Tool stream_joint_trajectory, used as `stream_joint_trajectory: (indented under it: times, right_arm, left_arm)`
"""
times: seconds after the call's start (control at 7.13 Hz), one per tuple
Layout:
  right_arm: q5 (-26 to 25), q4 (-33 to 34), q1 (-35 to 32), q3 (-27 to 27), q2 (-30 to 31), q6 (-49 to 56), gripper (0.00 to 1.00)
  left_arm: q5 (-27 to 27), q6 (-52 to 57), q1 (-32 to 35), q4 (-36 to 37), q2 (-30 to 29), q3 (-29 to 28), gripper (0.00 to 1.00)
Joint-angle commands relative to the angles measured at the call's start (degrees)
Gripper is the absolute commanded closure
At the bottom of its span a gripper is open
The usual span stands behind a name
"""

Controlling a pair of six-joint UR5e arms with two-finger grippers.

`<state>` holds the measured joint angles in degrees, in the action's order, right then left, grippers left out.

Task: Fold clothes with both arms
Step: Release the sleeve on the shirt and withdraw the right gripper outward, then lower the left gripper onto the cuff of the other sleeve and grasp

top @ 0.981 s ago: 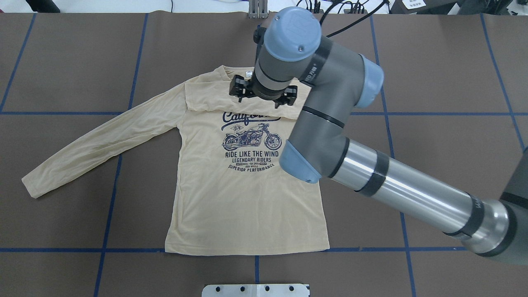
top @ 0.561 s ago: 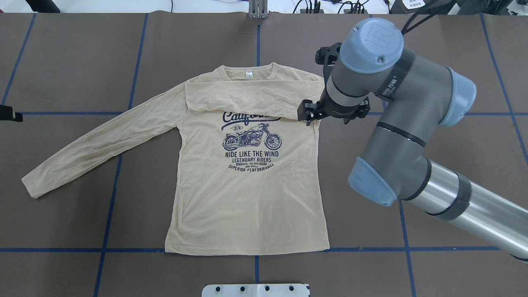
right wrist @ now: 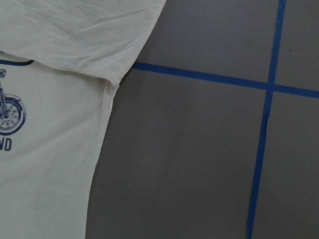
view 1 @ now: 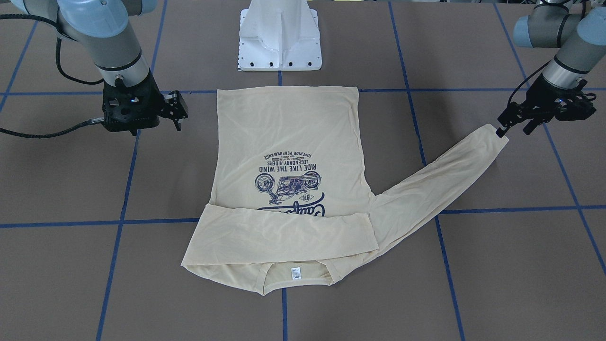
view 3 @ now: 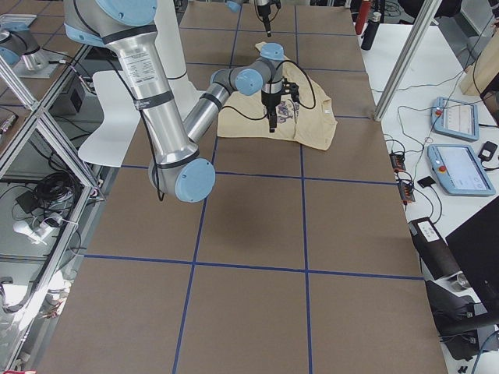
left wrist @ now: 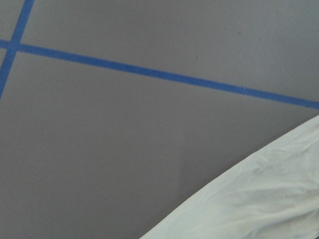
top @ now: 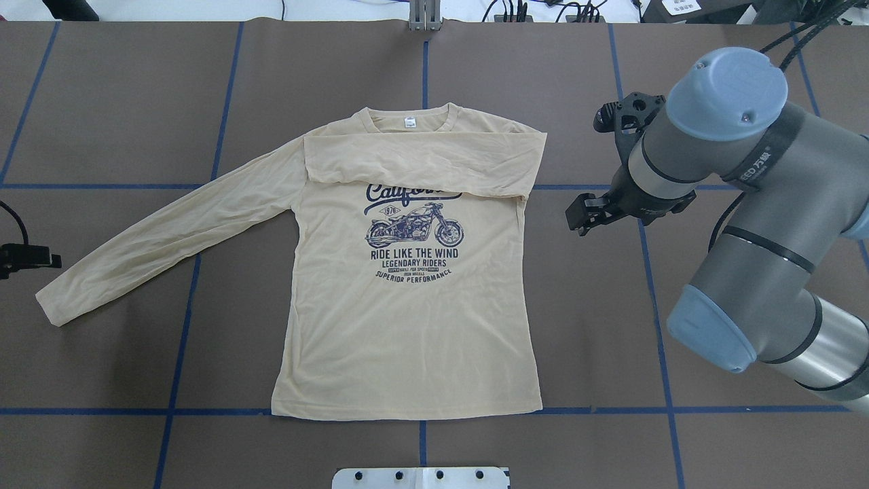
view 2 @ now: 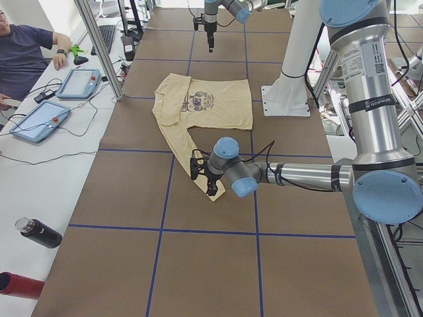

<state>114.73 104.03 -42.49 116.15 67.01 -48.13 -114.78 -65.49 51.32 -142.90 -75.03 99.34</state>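
The clothes are one cream-yellow long-sleeved shirt (top: 407, 305) lying flat, print up, in mid-table. One sleeve (top: 421, 163) is folded across the chest. The other sleeve (top: 163, 231) stretches out to the overhead view's left, with its cuff (view 1: 494, 137) flat on the table. My left gripper (view 1: 514, 127) hovers just beyond that cuff; it looks open and holds nothing. My right gripper (top: 590, 210) is open and empty over bare table, right of the shirt's armpit. The right wrist view shows the shirt's side edge (right wrist: 102, 149).
The white pedestal base (view 1: 279, 38) stands just behind the shirt's hem. Blue tape lines (top: 652, 258) grid the brown table. In the left side view a person (view 2: 23, 49) sits at a side bench with tablets (view 2: 39, 119) and bottles (view 2: 39, 232).
My right arm has swung from over the shirt's collar out to the right, off the shirt. My left gripper has come in at the left edge and moved toward the outstretched cuff.
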Motion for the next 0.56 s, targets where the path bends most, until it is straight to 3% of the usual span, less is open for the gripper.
stream_joint_trajectory:
  times: [0.0,0.42]
  right_arm:
    - [0.6,0.0,-0.2,0.2,0.4,0.3,0.0]
    - [0.5,0.0,-0.2,0.2,0.5,0.1,0.0]
  left_arm:
    - [5.4,-1.9,-4.8,0.0,0.2,-2.3,0.01]
    - [6.8,-1.6,-7.6,0.1,0.1,-4.4,0.06]
